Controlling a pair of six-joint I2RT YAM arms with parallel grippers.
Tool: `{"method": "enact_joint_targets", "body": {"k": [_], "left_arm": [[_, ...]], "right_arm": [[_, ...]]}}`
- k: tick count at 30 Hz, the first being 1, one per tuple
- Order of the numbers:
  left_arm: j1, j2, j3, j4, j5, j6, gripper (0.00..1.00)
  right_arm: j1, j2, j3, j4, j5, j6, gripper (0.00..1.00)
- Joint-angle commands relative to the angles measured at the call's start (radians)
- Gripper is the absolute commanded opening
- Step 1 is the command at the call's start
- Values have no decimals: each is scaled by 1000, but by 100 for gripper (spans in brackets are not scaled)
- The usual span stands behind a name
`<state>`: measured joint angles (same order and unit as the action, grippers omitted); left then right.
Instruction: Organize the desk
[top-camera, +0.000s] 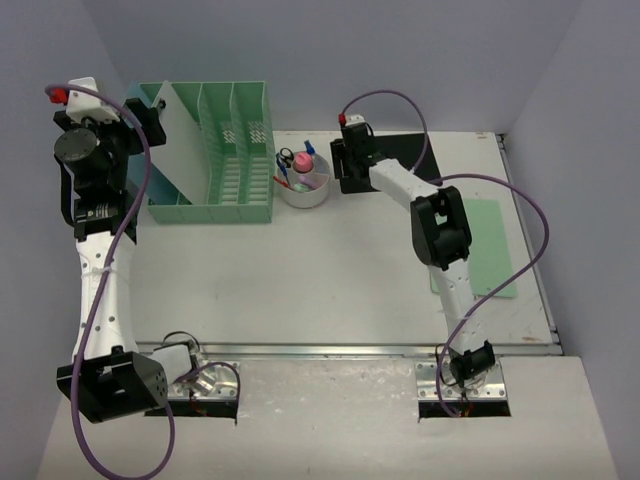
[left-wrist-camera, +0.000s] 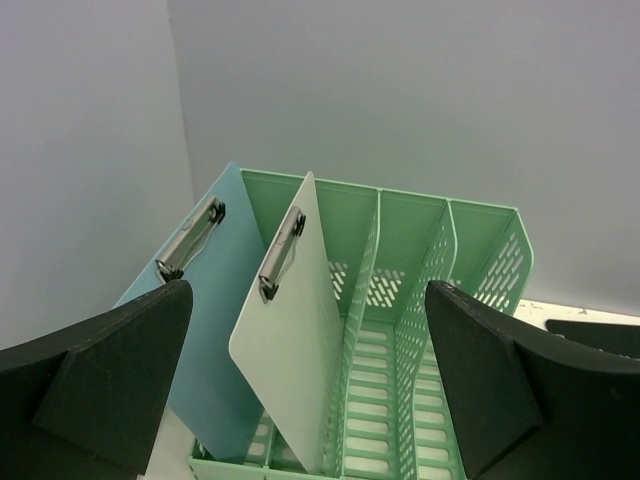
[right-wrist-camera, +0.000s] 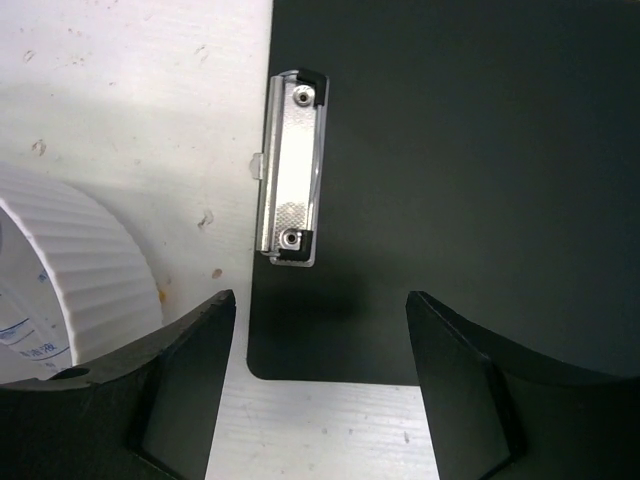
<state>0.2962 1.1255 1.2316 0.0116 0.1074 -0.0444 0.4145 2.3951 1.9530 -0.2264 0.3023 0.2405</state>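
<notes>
Desk (top-camera: 300, 290): the big white top lies under the green rack (top-camera: 225, 150) and spreads out in front of the rack and to its right.
Green rack: it stands at the far left of the desk and has slots.
White clipboard (left-wrist-camera: 290, 350): it stands tilted in the rack's second slot from the left, with its clip at the top.
Blue clipboard (left-wrist-camera: 200, 330): it leans at the rack's left edge. It is hard to tell if it is inside the rack.
Left claw (left-wrist-camera: 308, 300): it hangs above the rack. Its fingers are spread wide and hold nothing.
White cup (top-camera: 305, 185): it sits just right of the rack, with pens and something pink inside.
Black clipboard (right-wrist-camera: 450, 180): it lies flat on the desk to the right of the rack, past the cup.
Right claw (right-wrist-camera: 320, 300): it is over the black clipboard's corner, near the silver clip (right-wrist-camera: 290, 170). Its fingers are apart and pinch nothing.
Green sheet (top-camera: 490, 250): it lies flat, far right of the rack, partly under the right arm.
</notes>
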Motion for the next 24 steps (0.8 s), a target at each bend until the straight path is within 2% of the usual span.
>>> {"method": "enact_joint_targets", "body": {"k": [1,11,21,24], "left_arm": [[8,-18,-1,13,14,-17,100],[9,-12,-7,13,23,-22,100],[9,-1,-4,11,21,-23,100],[9,3,-1,10,20,-25,100]], "right_arm": [[-3,7,28,79,-25,28,70],[-14,56,24,177,-98,26,70],[-16,142,44,220,-68,-23,69],[-16,157,41,249,-51,-41,65]]}}
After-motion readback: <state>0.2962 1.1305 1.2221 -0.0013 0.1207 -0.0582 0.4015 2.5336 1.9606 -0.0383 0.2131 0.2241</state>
